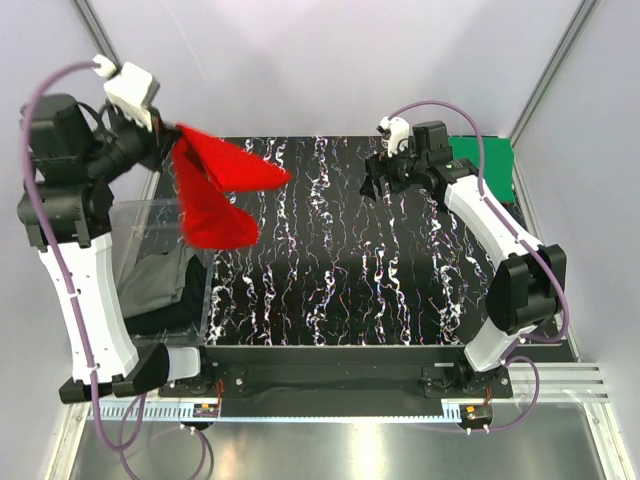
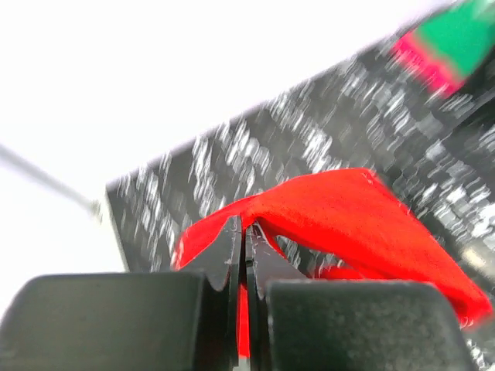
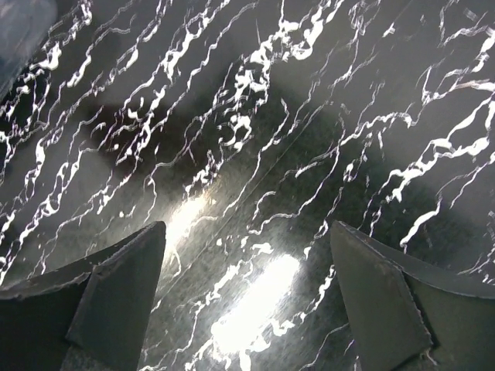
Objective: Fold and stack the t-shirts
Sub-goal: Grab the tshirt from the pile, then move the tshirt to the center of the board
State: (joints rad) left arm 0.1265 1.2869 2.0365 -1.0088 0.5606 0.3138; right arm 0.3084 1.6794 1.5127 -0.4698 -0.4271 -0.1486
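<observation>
My left gripper is shut on a bright red t-shirt and holds it up in the air over the table's far left corner; the cloth hangs down in loose folds. In the left wrist view the red t-shirt is pinched between the closed jaws of my left gripper. My right gripper is open and empty above the black marbled table at the far right; its fingers stand wide apart. A green folded t-shirt lies at the far right corner, with a pink edge showing under it.
A clear plastic bin stands left of the table with grey cloth inside. Grey walls and metal frame posts surround the table.
</observation>
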